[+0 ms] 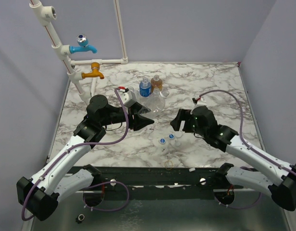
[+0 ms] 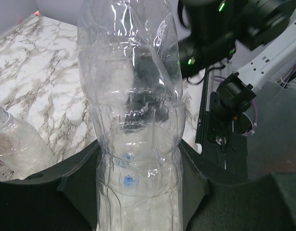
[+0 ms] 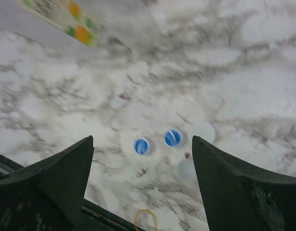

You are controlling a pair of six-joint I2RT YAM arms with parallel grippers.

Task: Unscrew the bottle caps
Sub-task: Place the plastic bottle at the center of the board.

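Observation:
My left gripper (image 1: 144,120) (image 2: 138,150) is shut on a plain clear bottle (image 2: 133,96), one finger on each side of its lower body; its top is out of the frame. My right gripper (image 1: 177,121) (image 3: 142,142) is open and empty, hovering above loose caps on the marble: two blue-and-white caps (image 3: 142,146) (image 3: 173,138) and two white caps (image 3: 204,131) (image 3: 186,169). They also show in the top view (image 1: 162,141) (image 1: 171,136). The blue-labelled bottle (image 1: 145,87), the amber bottle (image 1: 156,83) and a larger clear bottle (image 1: 156,102) stand behind the left gripper.
A thin yellowish ring (image 1: 169,164) (image 3: 146,219) lies near the table's front edge. A small uncapped bottle (image 2: 15,144) stands left of the held one. Blue (image 1: 83,46) and orange (image 1: 94,72) taps hang on white pipes at the back left.

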